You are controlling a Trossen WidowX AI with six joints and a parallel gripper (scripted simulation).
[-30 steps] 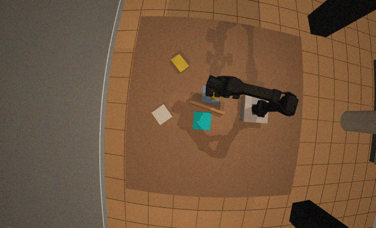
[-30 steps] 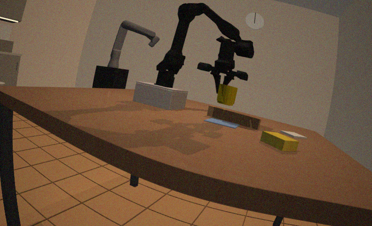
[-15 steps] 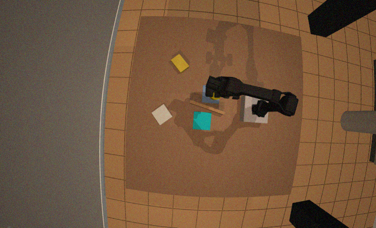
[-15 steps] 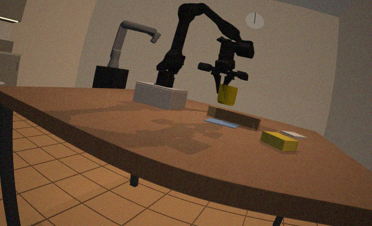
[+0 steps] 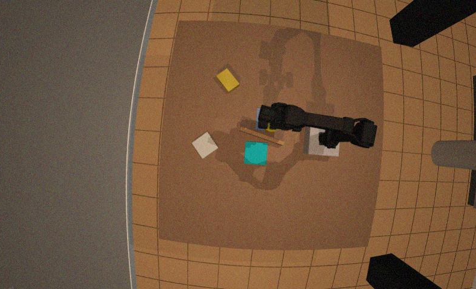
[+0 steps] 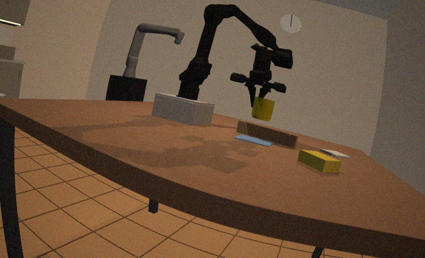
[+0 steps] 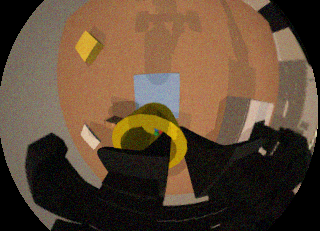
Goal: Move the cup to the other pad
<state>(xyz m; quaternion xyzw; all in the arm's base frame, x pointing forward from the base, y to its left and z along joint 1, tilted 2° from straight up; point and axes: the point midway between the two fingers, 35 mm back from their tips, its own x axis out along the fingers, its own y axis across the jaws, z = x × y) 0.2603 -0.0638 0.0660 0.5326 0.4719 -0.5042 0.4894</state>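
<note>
My gripper [image 6: 257, 99] is shut on the wall of the yellow cup [image 6: 263, 109] [image 7: 118, 136] [image 5: 271, 130] and holds it in the air, above the low wooden wall in the exterior view and nearly upright. Small coloured marbles [image 7: 157, 132] show inside the cup in the wrist view; how many is unclear. The blue pad [image 5: 259, 123] [image 6: 252, 140] [image 7: 156, 91] lies on the table below, partly hidden by the arm in the top view. The teal pad [image 5: 256, 153] lies on the other side of the wall; it is hidden in the other views.
The low wooden wall [image 5: 262, 136] [image 6: 267, 133] stands between the two pads. A yellow block [image 5: 227, 80] [image 6: 318, 160] [image 7: 87, 47] and a white flat square [image 5: 204, 144] [image 6: 335, 153] [image 7: 90, 137] lie farther out. The arm's grey base box [image 5: 326, 149] [image 6: 182, 109] stands at the other end.
</note>
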